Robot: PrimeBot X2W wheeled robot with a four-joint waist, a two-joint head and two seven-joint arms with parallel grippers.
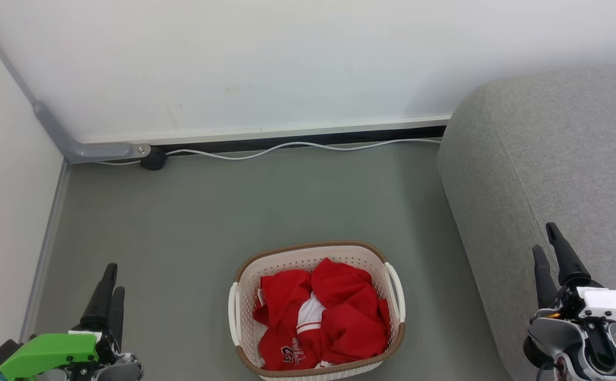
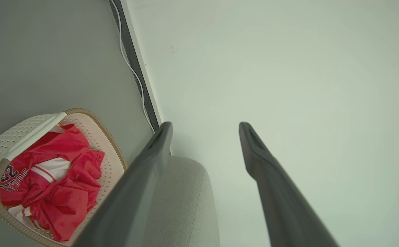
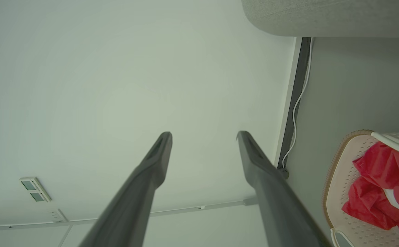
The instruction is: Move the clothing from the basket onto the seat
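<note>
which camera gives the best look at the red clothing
The head view: the clothing lies in full sight from above, heaped in the basket. The left wrist view shows it slanted near the edge; the right wrist view cuts part of it off.

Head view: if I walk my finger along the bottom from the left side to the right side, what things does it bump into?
left gripper → basket with the red clothing inside it → right gripper
</note>
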